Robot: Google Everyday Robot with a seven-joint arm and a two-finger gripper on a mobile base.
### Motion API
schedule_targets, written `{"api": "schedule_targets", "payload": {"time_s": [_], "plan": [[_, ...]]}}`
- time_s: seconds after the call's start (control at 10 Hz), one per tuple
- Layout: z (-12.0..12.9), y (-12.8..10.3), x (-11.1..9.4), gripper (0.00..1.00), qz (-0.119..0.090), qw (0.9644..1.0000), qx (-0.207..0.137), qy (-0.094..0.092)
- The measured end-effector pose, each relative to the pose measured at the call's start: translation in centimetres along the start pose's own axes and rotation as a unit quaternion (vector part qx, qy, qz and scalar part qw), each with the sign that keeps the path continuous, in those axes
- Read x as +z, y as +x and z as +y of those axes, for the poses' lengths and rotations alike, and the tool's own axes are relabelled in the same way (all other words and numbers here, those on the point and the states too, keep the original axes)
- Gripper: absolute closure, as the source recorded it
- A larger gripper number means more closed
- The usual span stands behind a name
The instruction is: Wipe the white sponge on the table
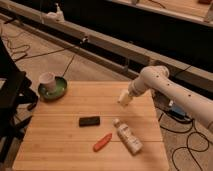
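The table (65, 145) is a light wooden plank top. My white arm reaches in from the right, and my gripper (125, 98) is above the table's far right part, right over the spot of the white sponge (121, 101). The sponge is a small off-white pad, mostly covered by the gripper's tip, so only a pale edge shows. I cannot tell whether the gripper touches it.
A green plate (59, 91) with a white cup (47, 79) stands at the table's far left corner. A black flat object (89, 121), an orange-red object (102, 142) and a white capped tube (128, 136) lie mid-table. A black chair (10, 95) stands left; cables lie on the floor.
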Motion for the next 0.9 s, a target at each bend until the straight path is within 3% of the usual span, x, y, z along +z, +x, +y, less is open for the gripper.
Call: {"api": "schedule_targets", "payload": {"time_s": [0.4, 0.6, 0.9], "plan": [[-0.2, 0.0, 0.1, 0.2, 0.001, 1.0, 0.003, 0.002], [-1.4, 0.7, 2.1, 0.2, 0.003, 0.9996, 0.026, 0.002], [-1.6, 0.7, 6.1, 0.2, -0.005, 0.9984, 0.053, -0.022]]}}
